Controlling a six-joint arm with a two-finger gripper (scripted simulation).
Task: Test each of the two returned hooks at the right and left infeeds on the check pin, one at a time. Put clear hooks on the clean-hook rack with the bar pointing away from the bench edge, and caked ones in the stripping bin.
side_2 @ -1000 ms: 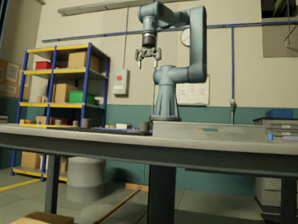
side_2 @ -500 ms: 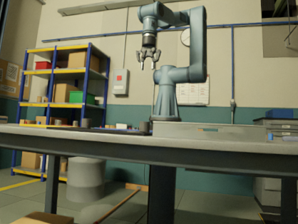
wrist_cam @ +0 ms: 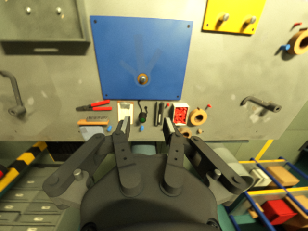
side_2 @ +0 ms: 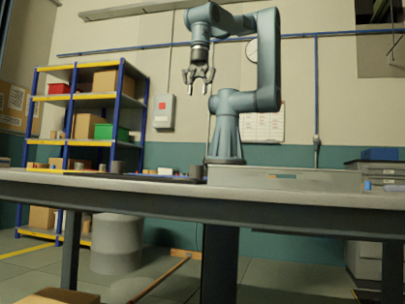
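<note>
From the side camera the bench top is seen edge-on, so the hooks and pin are hidden there. One grey hook (wrist_cam: pixel 261 103) lies at the right of the bench and another (wrist_cam: pixel 14 93) at the left edge, part cut off by the frame. The check pin (wrist_cam: pixel 142 79) stands on a blue plate (wrist_cam: pixel 141 57) between them. The yellow rack (wrist_cam: pixel 233 15) with two pegs is at the far right, the grey bin (wrist_cam: pixel 42 24) at the far left. My gripper (wrist_cam: pixel 146 125) hangs high above the bench, over its near edge, partly open and empty.
A blue and yellow shelf unit (side_2: pixel 82 121) with boxes stands beside the bench. Small items line the bench's near edge: red-handled pliers (wrist_cam: pixel 95 107), a brush (wrist_cam: pixel 93 120), a box of red parts (wrist_cam: pixel 180 115) and tape rolls (wrist_cam: pixel 198 116). A drawer cabinet (wrist_cam: pixel 22 204) is below.
</note>
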